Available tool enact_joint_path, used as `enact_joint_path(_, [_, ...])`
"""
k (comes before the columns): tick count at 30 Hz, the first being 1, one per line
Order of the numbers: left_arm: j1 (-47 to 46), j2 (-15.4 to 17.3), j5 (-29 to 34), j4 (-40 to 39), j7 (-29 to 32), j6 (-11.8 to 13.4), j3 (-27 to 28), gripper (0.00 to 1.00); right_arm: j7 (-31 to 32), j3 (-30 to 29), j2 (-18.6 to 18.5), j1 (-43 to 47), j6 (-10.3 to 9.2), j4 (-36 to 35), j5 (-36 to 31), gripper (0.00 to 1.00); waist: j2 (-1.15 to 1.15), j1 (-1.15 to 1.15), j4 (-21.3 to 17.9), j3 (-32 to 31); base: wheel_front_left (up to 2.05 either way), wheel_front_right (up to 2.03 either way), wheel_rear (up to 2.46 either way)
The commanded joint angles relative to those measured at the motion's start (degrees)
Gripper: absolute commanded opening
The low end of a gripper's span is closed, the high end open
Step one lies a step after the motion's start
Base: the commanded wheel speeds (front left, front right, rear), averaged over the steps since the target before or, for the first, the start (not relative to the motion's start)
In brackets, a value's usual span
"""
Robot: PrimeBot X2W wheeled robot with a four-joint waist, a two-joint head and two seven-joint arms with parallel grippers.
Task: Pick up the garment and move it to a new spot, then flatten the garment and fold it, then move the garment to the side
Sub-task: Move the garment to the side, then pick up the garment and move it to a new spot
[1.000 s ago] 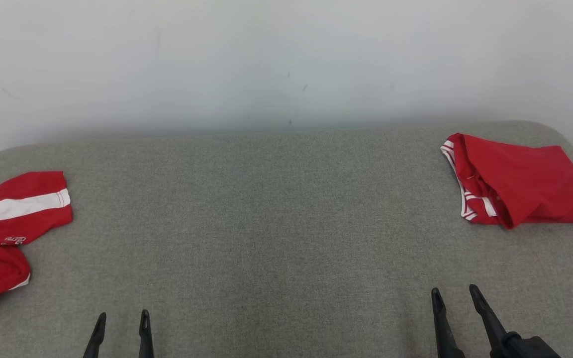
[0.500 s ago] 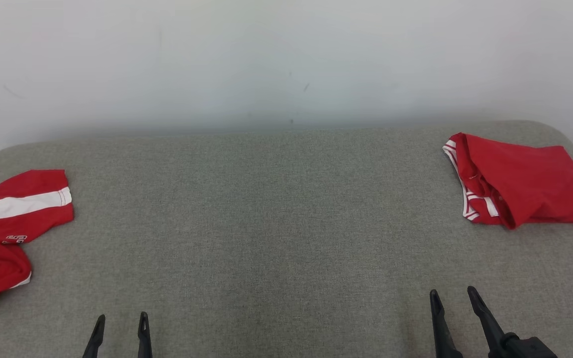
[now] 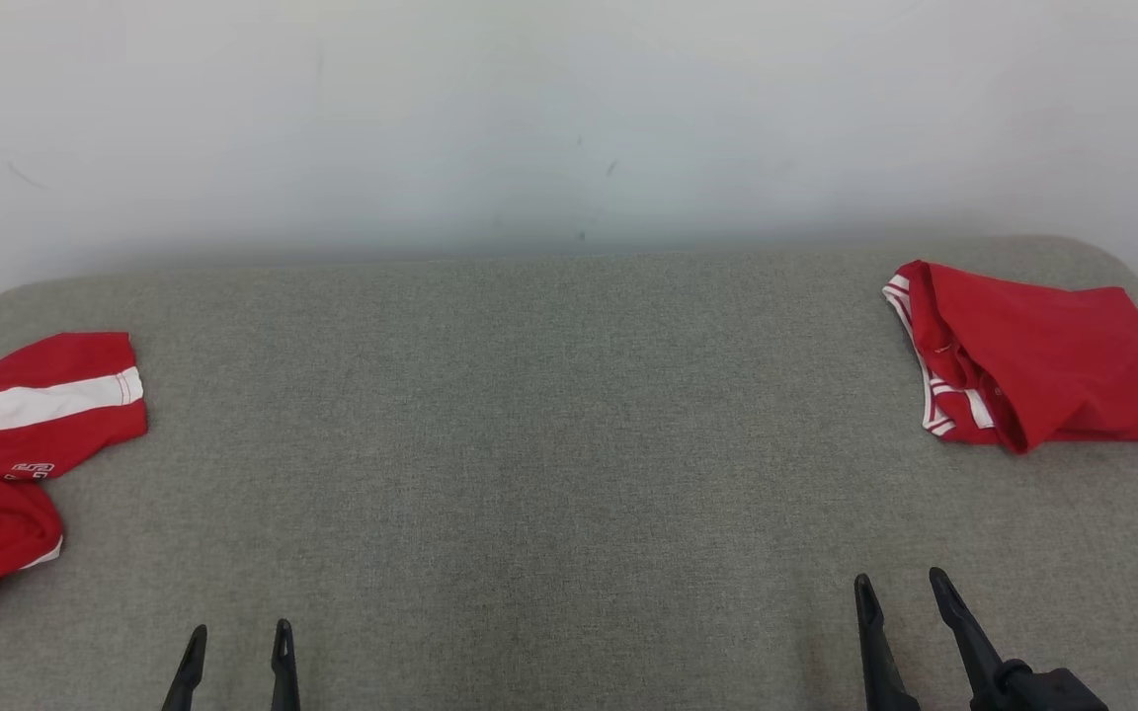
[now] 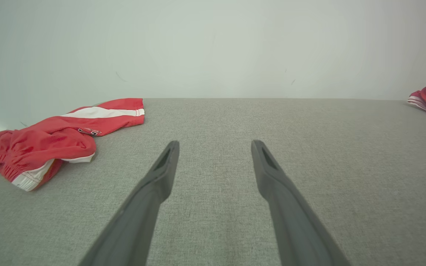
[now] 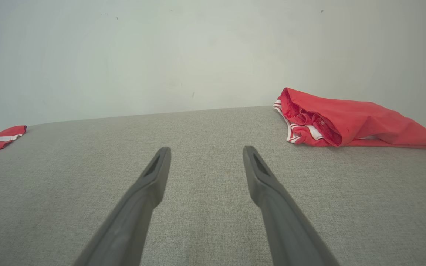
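Left gripper (image 3: 240, 630): dark fingers apart, empty, at near edge of grey fabric-covered surface (image 3: 549, 444). Crumpled red garment with white stripe (image 3: 16, 434) lay well apart at far left. Right gripper (image 3: 900, 578): fingers apart, empty. Folded red garment with white-striped trim (image 3: 1043, 355) lay far right.

The wide middle of the grey padded surface (image 3: 549, 415) lies open from the near edge to the wall (image 3: 569, 118), which closes off the far side. A crumpled red garment (image 3: 26, 434) takes up the left edge, and a folded red garment (image 3: 1043, 355) sits at the far right corner. The left gripper (image 3: 238, 637) and right gripper (image 3: 900, 583), fingers parted, hover at the near edge with bare fabric straight ahead of each. Both garments lie well off to the sides.
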Motion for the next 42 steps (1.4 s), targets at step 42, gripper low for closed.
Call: enact_joint_path(42, [-1.15, -0.08, 0.50, 1.23, -0.15, -0.58, 0.94, 1.00, -0.05, -0.38, 0.15, 0.21, -0.14, 0.15, 0.82, 1.00, 0.00, 0.00, 13.98, 1.35, 0.00, 0.00, 0.00])
